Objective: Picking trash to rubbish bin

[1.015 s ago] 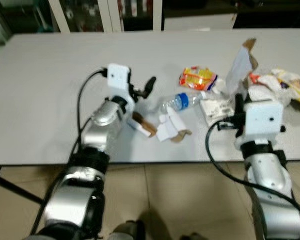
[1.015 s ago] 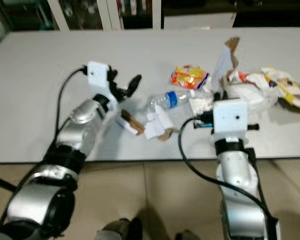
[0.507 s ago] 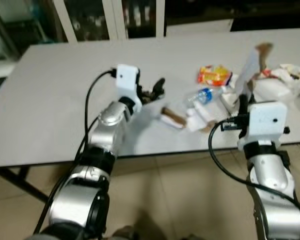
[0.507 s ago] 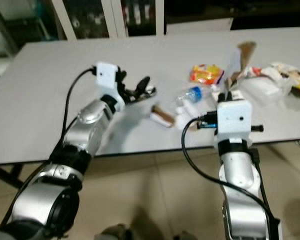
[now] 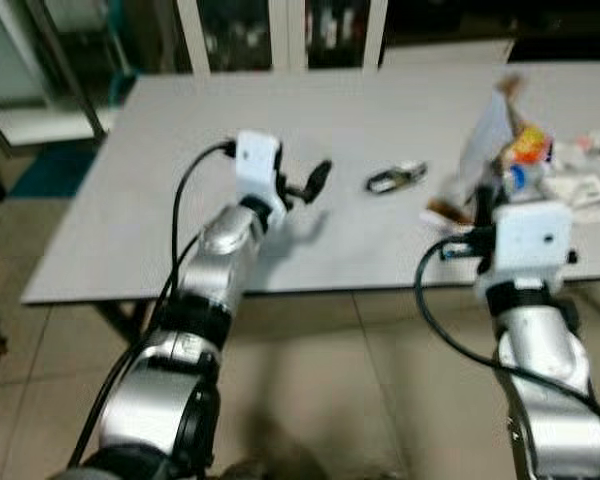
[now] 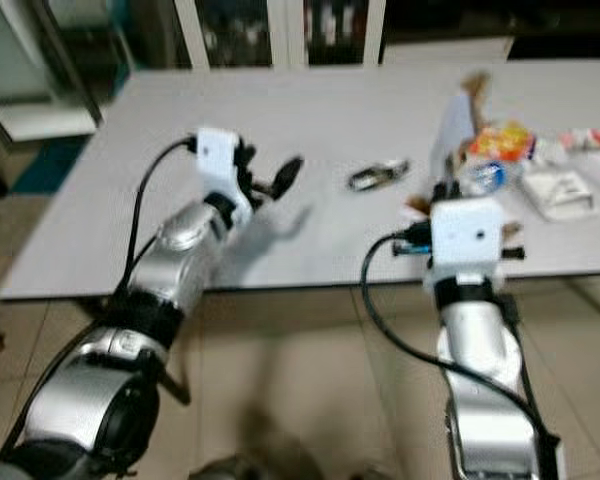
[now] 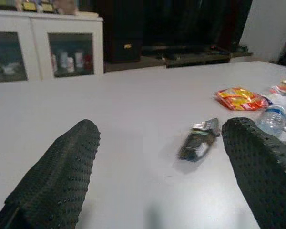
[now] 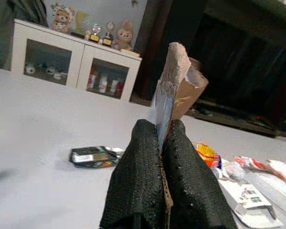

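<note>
My right gripper (image 8: 163,191) is shut on a torn piece of brown and white cardboard (image 8: 178,82), which sticks up above the grey table (image 5: 180,150) near its front edge (image 5: 488,128). My left gripper (image 7: 157,176) hovers open over the table's left half, nothing between its fingers (image 5: 318,178). A dark crumpled wrapper (image 5: 395,178) lies on the table between the two grippers, ahead of the left one (image 7: 198,140). Further right lie an orange-red snack packet (image 7: 240,98), a clear plastic bottle (image 6: 483,177) and white paper scraps (image 6: 555,190).
White cabinets with glass doors (image 7: 38,52) stand behind the table. The table's left edge and a dark leg (image 5: 130,320) are in view above a tiled floor (image 5: 330,400). The table's left half is bare.
The whole picture has shifted: the camera moved back and leftward, so the trash now sits further right. The right gripper still holds the cardboard; the left stays open.
</note>
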Controlling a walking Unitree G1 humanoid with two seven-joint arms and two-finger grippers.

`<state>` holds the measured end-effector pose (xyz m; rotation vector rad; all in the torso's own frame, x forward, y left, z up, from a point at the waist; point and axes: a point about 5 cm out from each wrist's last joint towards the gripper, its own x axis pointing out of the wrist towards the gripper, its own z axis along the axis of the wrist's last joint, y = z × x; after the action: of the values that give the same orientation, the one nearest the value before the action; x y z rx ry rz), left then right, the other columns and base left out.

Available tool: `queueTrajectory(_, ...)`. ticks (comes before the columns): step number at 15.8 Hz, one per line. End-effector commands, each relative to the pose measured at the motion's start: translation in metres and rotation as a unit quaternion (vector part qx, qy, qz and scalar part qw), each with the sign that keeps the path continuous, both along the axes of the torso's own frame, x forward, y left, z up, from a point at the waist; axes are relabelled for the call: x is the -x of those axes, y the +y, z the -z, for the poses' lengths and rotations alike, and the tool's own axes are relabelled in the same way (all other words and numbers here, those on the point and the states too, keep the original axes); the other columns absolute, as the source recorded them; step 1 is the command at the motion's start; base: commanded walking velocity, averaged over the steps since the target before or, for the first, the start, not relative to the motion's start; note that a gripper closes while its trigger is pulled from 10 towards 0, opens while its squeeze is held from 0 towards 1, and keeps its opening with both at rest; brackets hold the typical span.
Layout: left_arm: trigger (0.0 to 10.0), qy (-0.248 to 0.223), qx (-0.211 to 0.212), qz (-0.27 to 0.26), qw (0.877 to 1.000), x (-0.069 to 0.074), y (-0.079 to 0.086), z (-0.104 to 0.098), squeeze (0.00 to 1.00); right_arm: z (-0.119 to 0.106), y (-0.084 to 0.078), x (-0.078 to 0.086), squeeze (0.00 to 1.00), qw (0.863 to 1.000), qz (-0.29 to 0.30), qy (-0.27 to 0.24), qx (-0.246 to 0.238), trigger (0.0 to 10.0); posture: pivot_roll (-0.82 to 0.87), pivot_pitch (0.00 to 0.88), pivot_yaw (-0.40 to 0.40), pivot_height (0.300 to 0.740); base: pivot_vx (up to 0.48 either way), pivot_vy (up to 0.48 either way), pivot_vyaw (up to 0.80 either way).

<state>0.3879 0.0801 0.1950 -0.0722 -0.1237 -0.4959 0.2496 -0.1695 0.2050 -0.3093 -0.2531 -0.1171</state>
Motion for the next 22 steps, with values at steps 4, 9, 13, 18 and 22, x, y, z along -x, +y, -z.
queueTrajectory(4,10.0,0.002,-0.009,0.007,1.000,0.001,0.006,0.005,0.00,-0.002,0.002,0.000,0.00,1.000,0.002,-0.001,0.007,10.0,0.11,0.112,0.016,0.740,0.000,0.000,-0.31)
queueTrajectory(9,10.0,0.002,-0.009,0.025,1.000,0.001,0.002,0.005,0.00,-0.004,-0.001,0.000,0.00,1.000,0.015,-0.005,0.020,10.0,0.11,0.107,0.018,0.740,0.000,0.000,-0.79)
queueTrajectory(13,10.0,0.001,-0.005,0.049,0.999,0.003,-0.005,0.004,0.00,-0.002,-0.004,0.002,0.00,0.999,0.029,-0.005,0.027,10.0,0.11,0.102,0.019,0.740,0.000,0.000,-0.76)
queueTrajectory(18,10.0,-0.004,-0.005,0.060,0.998,0.005,-0.007,0.004,0.00,-0.001,-0.002,0.003,0.00,0.999,0.031,-0.006,0.030,10.0,0.10,0.104,0.022,0.740,0.000,0.000,-0.76)
queueTrajectory(22,10.0,-0.005,0.001,0.060,0.998,0.005,-0.011,0.004,0.00,0.000,-0.003,0.006,0.00,0.999,0.039,-0.007,0.034,10.0,0.10,0.104,0.022,0.740,0.000,0.000,-0.76)
